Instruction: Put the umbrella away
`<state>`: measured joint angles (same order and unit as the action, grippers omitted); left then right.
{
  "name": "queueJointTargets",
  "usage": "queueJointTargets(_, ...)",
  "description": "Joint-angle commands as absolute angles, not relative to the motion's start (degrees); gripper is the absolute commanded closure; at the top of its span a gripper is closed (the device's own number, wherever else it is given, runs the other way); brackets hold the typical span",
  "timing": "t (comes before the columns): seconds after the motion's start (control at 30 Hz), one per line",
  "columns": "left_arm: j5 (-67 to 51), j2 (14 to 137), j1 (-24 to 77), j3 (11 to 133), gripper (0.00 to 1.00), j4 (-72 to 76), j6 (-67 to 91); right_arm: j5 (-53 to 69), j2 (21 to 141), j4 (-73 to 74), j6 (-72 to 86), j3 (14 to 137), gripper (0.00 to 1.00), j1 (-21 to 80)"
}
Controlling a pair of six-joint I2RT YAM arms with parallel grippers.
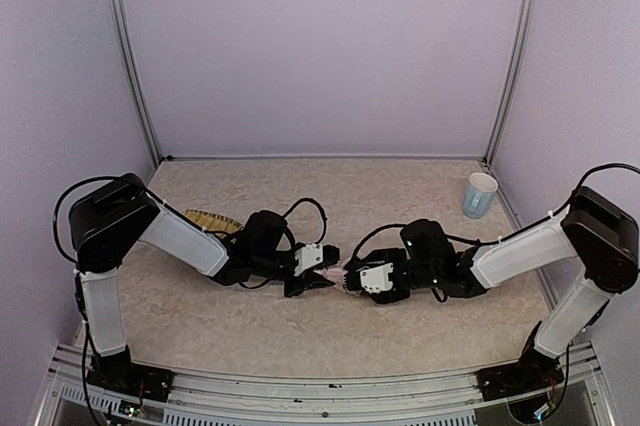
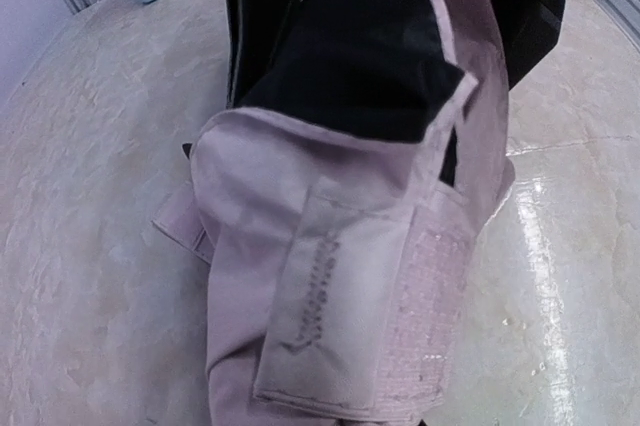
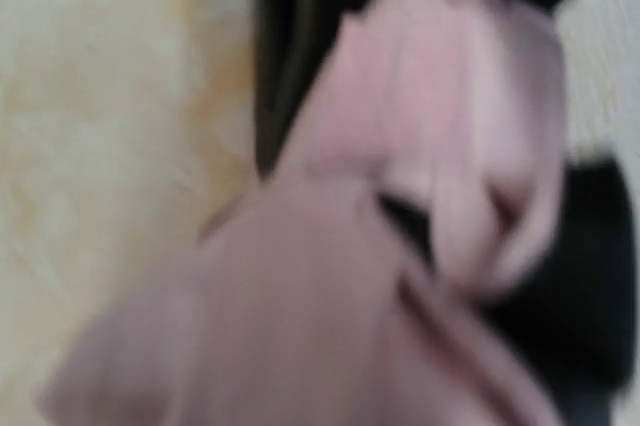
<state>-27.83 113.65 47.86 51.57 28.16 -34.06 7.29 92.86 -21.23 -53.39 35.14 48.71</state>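
Top external view alone for the layout: mottled beige table (image 1: 300, 196), 2 arms (image 1: 185, 241) bent inward, left gripper (image 1: 320, 282) and right gripper (image 1: 352, 282) nose to nose near the table's middle. Between them, only a scrap of pale pink umbrella (image 1: 341, 274). Much closer from the left wrist: thin, creased pink fabric, black inside a hemmed fold. From the right wrist, only blurred pink folds against black. Jaw state, both grippers: left cannot tell, hidden by fabric and blur; right open, whether still moving cannot tell. Left, partly behind the left arm, a corner of yellow woven tray (image 1: 213, 219). Far right, an upright pale blue cup (image 1: 480, 194). Smallest, left wrist only: flat rectangular strap tab (image 2: 320, 306), 1 zigzag stitch line, rough hook-and-loop patch (image 2: 430, 316).
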Motion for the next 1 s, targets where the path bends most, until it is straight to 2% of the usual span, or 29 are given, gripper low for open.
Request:
queueJointTargets(0.0, -22.20, 108.99, 46.50, 51.72, 1.00, 23.99, -30.54, 4.46, 88.01, -22.99, -52.10, 34.11, 0.31, 45.88)
queueJointTargets(0.23, -16.08, 103.83, 46.36, 53.05, 1.00, 23.06, -31.04, 4.23, 79.07, -24.50, -46.57, 31.82, 0.22, 41.34)
queueJointTargets(0.47, -7.66, 99.80, 46.23, 57.82, 1.00, 19.45, -31.80, 9.31, 71.44, -26.57, -35.68, 30.83, 0.21, 37.68)
queueJointTargets(0.7, -8.73, 94.62, 45.35, 67.00, 1.00, 11.47, -28.17, 20.03, 65.45, -30.98, -23.71, 30.06, 0.20, 34.96)
queueJointTargets(0.87, -8.57, 91.55, 45.86, 70.57, 1.00, 7.46, -26.65, 30.06, 68.21, -32.09, -16.18, 30.85, 0.23, 33.58)
queueJointTargets(0.97, -6.05, 90.67, 47.15, 73.86, 1.00, 3.90, -26.45, 33.74, 72.59, -41.11, -8.41, 29.83, 0.26, 33.63)
